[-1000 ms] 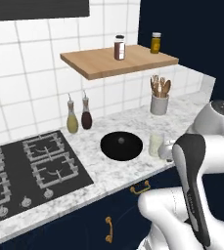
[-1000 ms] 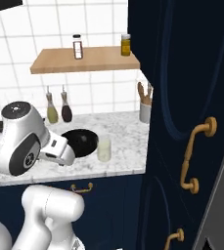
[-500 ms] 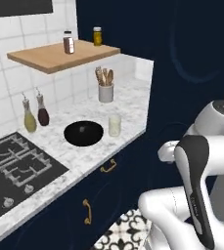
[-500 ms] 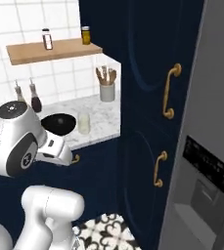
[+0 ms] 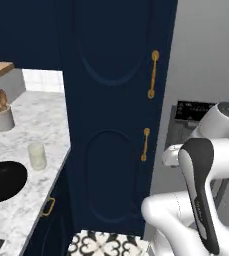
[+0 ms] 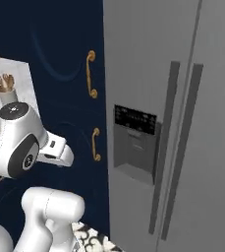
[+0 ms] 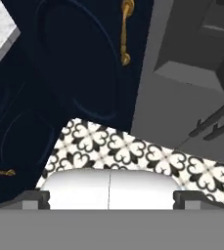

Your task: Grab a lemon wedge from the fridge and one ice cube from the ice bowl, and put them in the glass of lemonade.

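The grey two-door fridge (image 6: 148, 64) stands at the right with both doors shut, its long bar handles (image 6: 170, 142) side by side and a dark dispenser panel (image 6: 135, 119) on the left door. Its edge also appears as the fridge (image 5: 208, 55) in the left base view. The lemon wedge is hidden. On the marble counter (image 5: 43, 115) at the left stand the glass of lemonade (image 5: 36, 156) and, nearer, the black ice bowl (image 5: 3, 181). My gripper (image 7: 111, 197) is open and empty, held low and pointing down at the floor in front of the cabinet and fridge.
A tall navy cabinet (image 5: 113, 90) with gold handles (image 5: 153, 74) stands between counter and fridge. A grey cup of wooden utensils (image 5: 1, 114) sits at the back of the counter. Patterned floor tiles (image 7: 133, 146) lie below the hand.
The whole picture has swung to the right with the base: the bottles have left the views, stove and shelf all but their edges, and the fridge has come in. The gripper has stayed open.
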Tool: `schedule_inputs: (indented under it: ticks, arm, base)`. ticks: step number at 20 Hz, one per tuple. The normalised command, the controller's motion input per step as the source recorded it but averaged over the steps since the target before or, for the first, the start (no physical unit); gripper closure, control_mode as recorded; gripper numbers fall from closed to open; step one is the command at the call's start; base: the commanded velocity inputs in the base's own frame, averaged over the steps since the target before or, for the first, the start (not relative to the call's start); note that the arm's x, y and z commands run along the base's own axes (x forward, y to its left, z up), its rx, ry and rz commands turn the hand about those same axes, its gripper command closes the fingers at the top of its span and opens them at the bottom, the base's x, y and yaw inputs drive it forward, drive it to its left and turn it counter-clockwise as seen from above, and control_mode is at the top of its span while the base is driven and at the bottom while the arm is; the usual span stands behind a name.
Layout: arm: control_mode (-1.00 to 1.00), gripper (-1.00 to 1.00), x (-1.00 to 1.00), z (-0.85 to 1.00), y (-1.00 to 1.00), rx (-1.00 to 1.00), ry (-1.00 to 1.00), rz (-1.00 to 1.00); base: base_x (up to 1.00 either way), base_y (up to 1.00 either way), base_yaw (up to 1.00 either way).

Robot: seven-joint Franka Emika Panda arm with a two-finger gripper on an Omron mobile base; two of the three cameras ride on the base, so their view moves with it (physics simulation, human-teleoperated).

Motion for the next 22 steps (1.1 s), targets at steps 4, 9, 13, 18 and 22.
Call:
schedule_inputs:
  ticks: [4,9,13,18,22]
  arm:
    - [1.0,-1.0,0.0,0.0,0.0,0.0,0.0,0.0]
    - [1.0,-1.0,0.0,0.0,0.0,0.0,0.0,0.0]
    - [1.0,-1.0,0.0,0.0,0.0,0.0,0.0,0.0]
    - [1.0,-1.0,0.0,0.0,0.0,0.0,0.0,0.0]
    - [1.0,-1.0,0.0,0.0,0.0,0.0,0.0,0.0]
  base:
    - [-0.41,-0.23,-0.72]
    - [-0.24,-0.77,-0.47]
    - [0.01,-0.65,-0.11]
    - [0.03,-0.36,0.02]
    - [-0.24,0.0,0.03]
